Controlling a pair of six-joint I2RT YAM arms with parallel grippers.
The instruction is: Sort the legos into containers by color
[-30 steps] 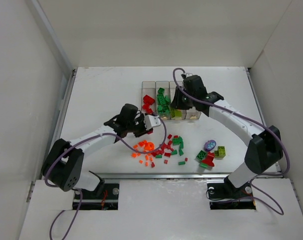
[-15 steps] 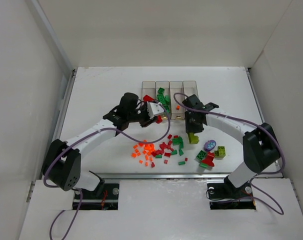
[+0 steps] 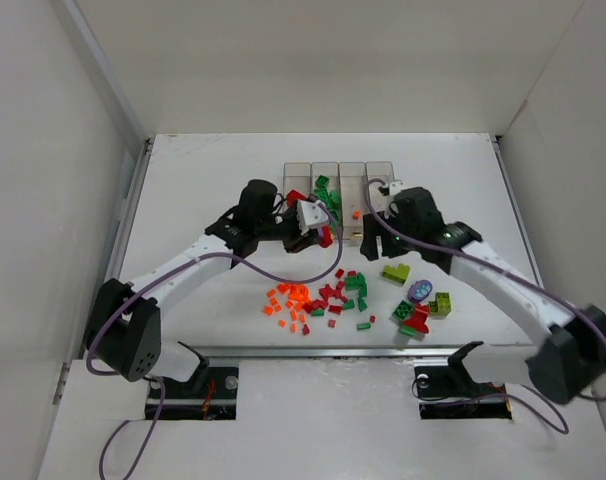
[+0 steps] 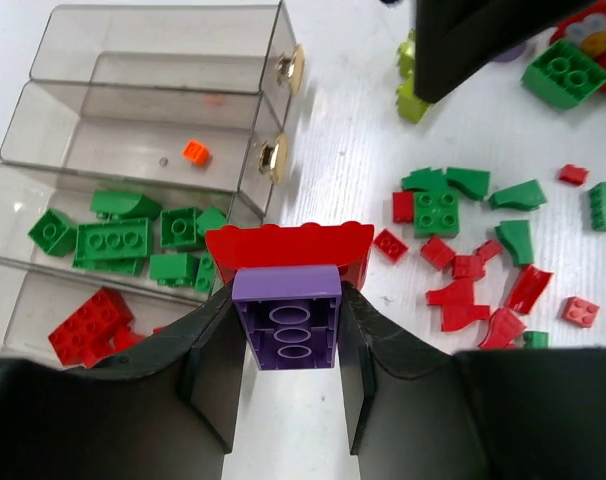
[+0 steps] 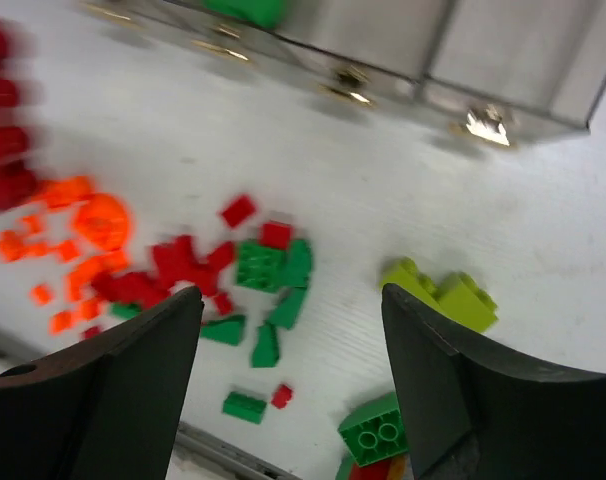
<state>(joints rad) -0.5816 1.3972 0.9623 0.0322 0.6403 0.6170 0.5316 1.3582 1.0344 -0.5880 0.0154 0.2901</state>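
Observation:
My left gripper (image 4: 288, 312) (image 3: 318, 228) is shut on a purple brick (image 4: 288, 315) that is joined to a red arch piece (image 4: 288, 250), just off the near ends of the containers (image 4: 163, 110) (image 3: 340, 175). The bins hold red bricks (image 4: 88, 325), green bricks (image 4: 113, 238) and one orange bit (image 4: 195, 152). My right gripper (image 5: 291, 300) (image 3: 375, 235) is open and empty, hanging above the table. A lime brick (image 5: 441, 292) (image 3: 395, 272) lies on the table under it. Loose red, green and orange legos (image 3: 328, 295) lie near the front.
A purple oval piece (image 3: 420, 291) and a clump of green, lime and red bricks (image 3: 423, 312) lie at the front right. The table's front rail (image 3: 313, 350) runs just beyond the pile. White walls close in both sides.
The right gripper came away from the bins with the lime brick, opened, and the brick now lies on the table. The left gripper carried its purple-and-red piece closer to the bins.

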